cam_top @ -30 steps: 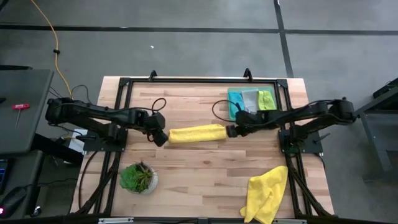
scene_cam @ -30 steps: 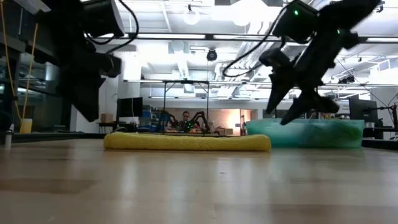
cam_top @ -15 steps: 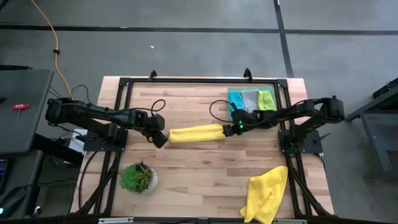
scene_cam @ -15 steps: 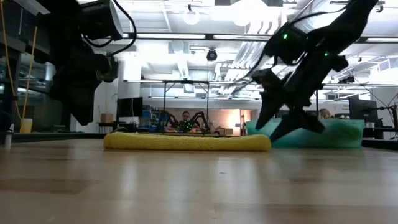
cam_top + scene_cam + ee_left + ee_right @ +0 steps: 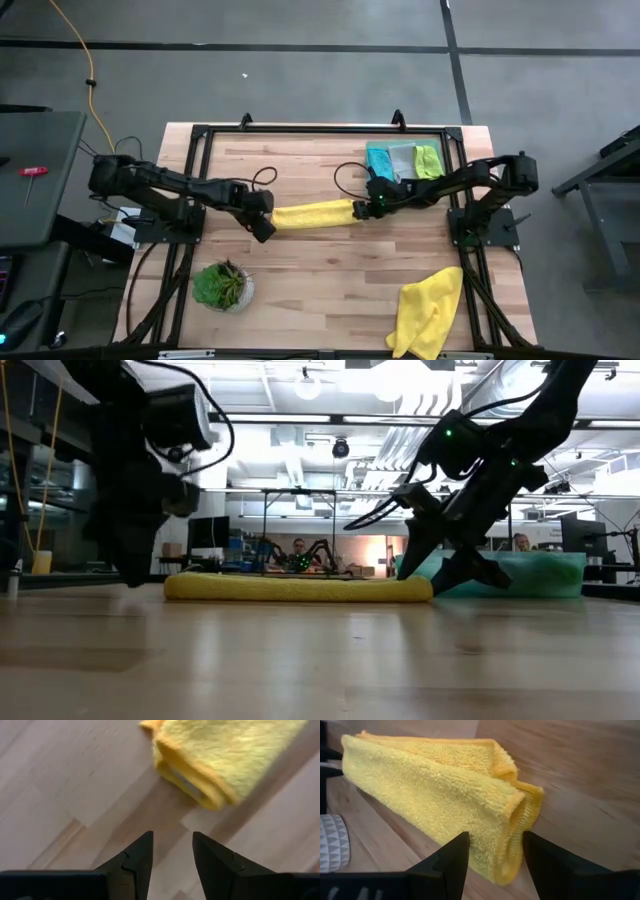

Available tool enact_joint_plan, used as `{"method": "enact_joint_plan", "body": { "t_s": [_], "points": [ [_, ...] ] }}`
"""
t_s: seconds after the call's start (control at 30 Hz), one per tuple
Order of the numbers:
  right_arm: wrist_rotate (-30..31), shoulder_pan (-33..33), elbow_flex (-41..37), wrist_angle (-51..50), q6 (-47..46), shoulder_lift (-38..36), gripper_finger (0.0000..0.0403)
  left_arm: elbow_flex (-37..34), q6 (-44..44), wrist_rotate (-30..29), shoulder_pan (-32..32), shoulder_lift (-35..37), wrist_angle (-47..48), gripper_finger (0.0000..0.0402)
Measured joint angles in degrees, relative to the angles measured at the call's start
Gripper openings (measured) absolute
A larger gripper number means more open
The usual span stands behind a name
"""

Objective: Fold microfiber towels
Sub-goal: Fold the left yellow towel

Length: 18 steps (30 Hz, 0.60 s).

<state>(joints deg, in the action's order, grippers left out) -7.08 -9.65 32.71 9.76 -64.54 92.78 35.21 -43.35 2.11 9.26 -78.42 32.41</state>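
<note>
The left gripper (image 5: 171, 854) and right gripper (image 5: 495, 854) both stand open and empty at the two ends of the folded yellow towel (image 5: 312, 213) in the middle of the table (image 5: 330, 275). It looks soft, light and floppy, so I would pinch its layered end edges. Its pile is fuzzy with stitched hems.

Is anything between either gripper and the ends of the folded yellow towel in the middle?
Nothing visible. The left gripper faces bare wood table short of the folded yellow microfiber towel; the right gripper has its open fingers right at the towel's other end.
</note>
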Motion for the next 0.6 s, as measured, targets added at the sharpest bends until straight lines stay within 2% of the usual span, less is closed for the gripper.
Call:
{"method": "enact_joint_plan", "body": {
  "t_s": [0.23,0.6],
  "points": [
    [0.8,0.0,-0.1,4.6,-2.6,1.0,0.0182,0.3,0.0,-0.5,0.0,-6.1,-6.4,0.0129],
    [2.5,0.1,-0.2,7.0,-4.6,1.3,0.0182,0.1,2.9,-3.9,0.5,-7.3,-12.9,0.0129]
  ]
}}
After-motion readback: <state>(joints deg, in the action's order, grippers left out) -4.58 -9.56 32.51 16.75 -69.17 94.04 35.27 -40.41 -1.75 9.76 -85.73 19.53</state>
